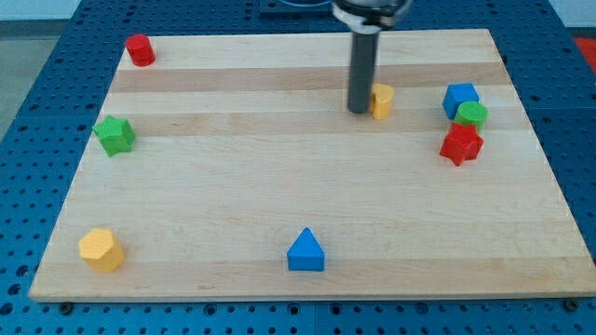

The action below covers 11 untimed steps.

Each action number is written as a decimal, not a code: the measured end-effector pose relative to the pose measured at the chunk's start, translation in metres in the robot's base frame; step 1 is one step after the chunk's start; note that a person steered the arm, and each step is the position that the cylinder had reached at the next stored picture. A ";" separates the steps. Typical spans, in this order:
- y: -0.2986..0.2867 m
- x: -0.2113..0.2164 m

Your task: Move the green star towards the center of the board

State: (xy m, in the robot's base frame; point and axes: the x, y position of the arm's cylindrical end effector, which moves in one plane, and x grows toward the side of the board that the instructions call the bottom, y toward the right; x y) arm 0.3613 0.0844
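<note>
Nothing is done yet, by my reading: the green star (115, 135) sits near the worktop's (279, 205) left edge, far to the view's left and a little below my tip (359, 111). The tool is a bare rod holding nothing, touching a yellow block (382, 100) on its right. No writing is legible.
</note>
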 end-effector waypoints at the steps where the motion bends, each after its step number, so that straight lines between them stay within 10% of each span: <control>1: 0.046 0.000; 2: 0.031 0.000; 6: -0.389 0.014; 9: -0.239 0.040; 11: -0.363 0.034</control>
